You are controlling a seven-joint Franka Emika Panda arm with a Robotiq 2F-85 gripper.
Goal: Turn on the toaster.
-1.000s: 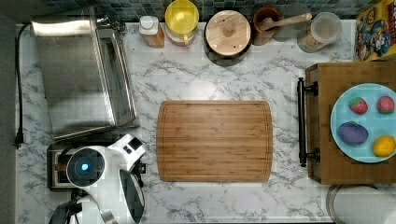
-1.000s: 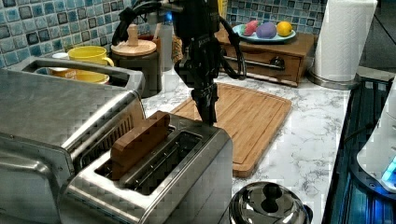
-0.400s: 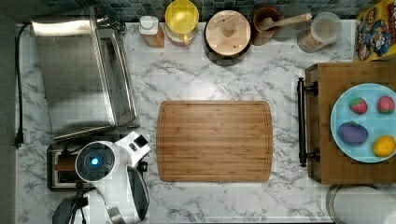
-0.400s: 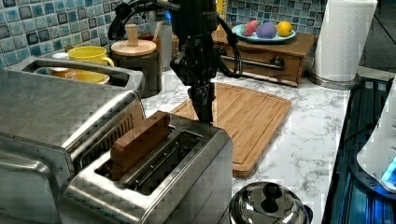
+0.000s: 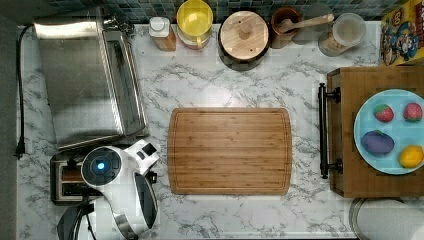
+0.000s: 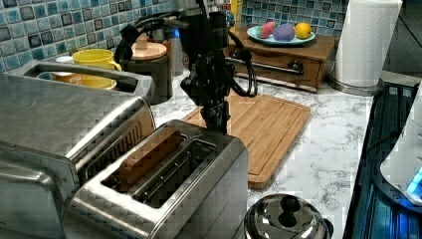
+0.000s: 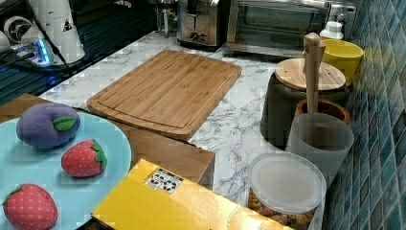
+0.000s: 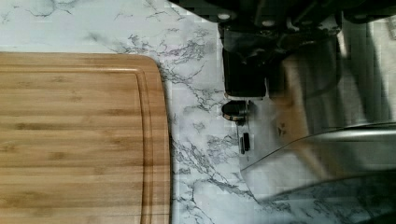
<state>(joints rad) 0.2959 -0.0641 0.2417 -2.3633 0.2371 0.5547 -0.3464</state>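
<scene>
The brushed-steel toaster [image 6: 164, 184] stands at the near left of the left view with a slice of bread [image 6: 149, 154] in one slot. In the top view the toaster [image 5: 62, 182] lies at the lower left, mostly under my white arm. My dark gripper [image 6: 220, 119] points down at the toaster's far end, next to the cutting board, and looks shut with nothing in it. In the wrist view the fingers [image 8: 243, 70] hang just over a small black knob [image 8: 235, 110] on the toaster's steel end face [image 8: 303, 102]. The toaster [image 7: 198, 21] also shows at the far end of the right view.
A large steel oven box [image 5: 85, 80] stands beside the toaster. A wooden cutting board [image 5: 230, 150] lies mid-counter. A shiny pot lid [image 6: 286, 219] sits in front of the toaster. Jars line the tiled wall; a fruit plate [image 5: 395, 160] rests on a wooden box.
My gripper has sunk a little at the toaster's far end, and the bread seems to sit slightly lower in its slot.
</scene>
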